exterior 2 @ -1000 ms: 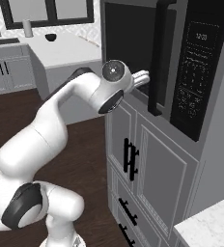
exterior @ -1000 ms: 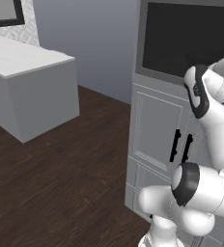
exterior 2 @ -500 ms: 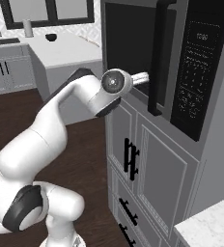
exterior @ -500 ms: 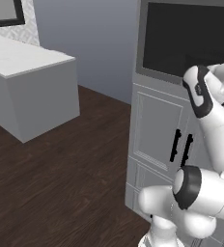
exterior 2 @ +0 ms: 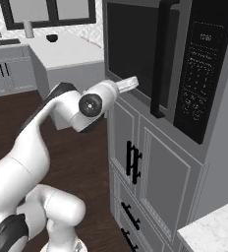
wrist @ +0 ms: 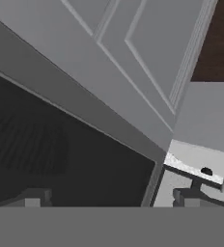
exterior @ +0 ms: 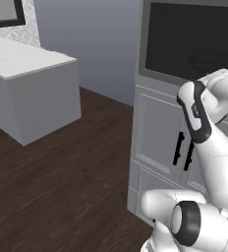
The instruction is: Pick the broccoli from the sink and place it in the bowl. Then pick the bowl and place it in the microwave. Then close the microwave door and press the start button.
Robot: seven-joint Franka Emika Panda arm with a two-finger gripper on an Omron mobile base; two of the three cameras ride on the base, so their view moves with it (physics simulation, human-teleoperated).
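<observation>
Microwave door (exterior 2: 135,54): its dark glass window is facing the room, sitting flush in the grey frame, with a tall black handle (exterior 2: 161,59) standing along its right edge.
Microwave (exterior 2: 204,74): the black control panel is sitting right of the handle, above the panelled cabinet doors (exterior 2: 150,172).
Gripper (wrist: 109,198): the two finger tips are standing wide apart with nothing between them, one over the dark glass, the other past the door's left edge.
Arm (exterior 2: 62,113): the white wrist is reaching up to the door's lower left corner, just beside the frame.
Open room: dark wood floor (exterior: 62,187) is lying bare to the left of the cabinet column.
Island counter (exterior: 32,88): a pale grey block is standing well apart, far left.
Sink (exterior 2: 3,43): it is showing far away at the back counter, with a small dark thing (exterior 2: 51,37) near it; the broccoli and bowl I cannot make out.
</observation>
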